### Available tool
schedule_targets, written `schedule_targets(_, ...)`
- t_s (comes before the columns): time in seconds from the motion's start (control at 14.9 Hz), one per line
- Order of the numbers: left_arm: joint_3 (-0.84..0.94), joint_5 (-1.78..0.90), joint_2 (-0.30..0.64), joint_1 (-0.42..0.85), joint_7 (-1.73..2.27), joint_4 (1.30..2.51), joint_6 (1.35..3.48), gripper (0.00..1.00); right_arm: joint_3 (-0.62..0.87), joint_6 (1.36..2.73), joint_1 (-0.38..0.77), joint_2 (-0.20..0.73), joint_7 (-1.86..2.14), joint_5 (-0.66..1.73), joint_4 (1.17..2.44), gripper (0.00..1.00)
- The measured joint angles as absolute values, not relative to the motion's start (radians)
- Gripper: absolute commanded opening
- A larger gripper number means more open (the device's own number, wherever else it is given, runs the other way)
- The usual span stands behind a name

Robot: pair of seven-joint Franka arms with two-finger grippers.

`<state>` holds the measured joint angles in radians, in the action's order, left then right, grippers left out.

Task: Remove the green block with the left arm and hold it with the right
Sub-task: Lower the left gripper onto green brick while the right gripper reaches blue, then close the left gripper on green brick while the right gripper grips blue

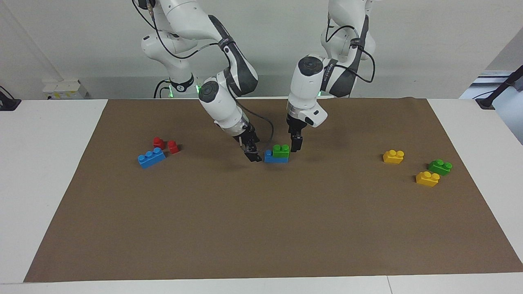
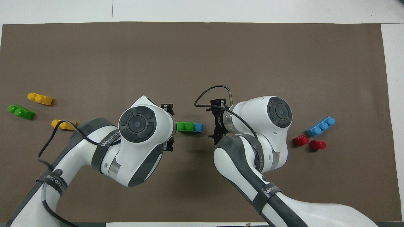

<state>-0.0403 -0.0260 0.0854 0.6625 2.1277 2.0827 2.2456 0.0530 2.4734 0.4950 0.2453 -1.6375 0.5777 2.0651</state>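
Observation:
The green block (image 1: pixel 281 150) has two studs and sits on top of a blue brick (image 1: pixel 276 157) at the middle of the brown mat; both also show in the overhead view, the green block (image 2: pixel 184 126) and the blue brick (image 2: pixel 198 127). My left gripper (image 1: pixel 296 143) is raised right beside the green block, on the side toward the left arm's end. My right gripper (image 1: pixel 253 154) is low beside the blue brick's end, on the side toward the right arm's end. From above, both hands hide their own tips.
Toward the left arm's end lie a second green brick (image 1: pixel 440 166) and two yellow bricks (image 1: pixel 393 156) (image 1: pixel 427 178). Toward the right arm's end lie a blue three-stud brick (image 1: pixel 151 157) and two small red pieces (image 1: pixel 158 142) (image 1: pixel 173 147).

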Motion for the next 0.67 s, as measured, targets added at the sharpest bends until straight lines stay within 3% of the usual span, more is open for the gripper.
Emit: schedule_targets(0.67,-0.041,-0.017,0.155,0.681,2.207,2.083,2.328,1.0,0.054,2.575,0.564,0.31,-1.637,0.619,2.066,0.98)
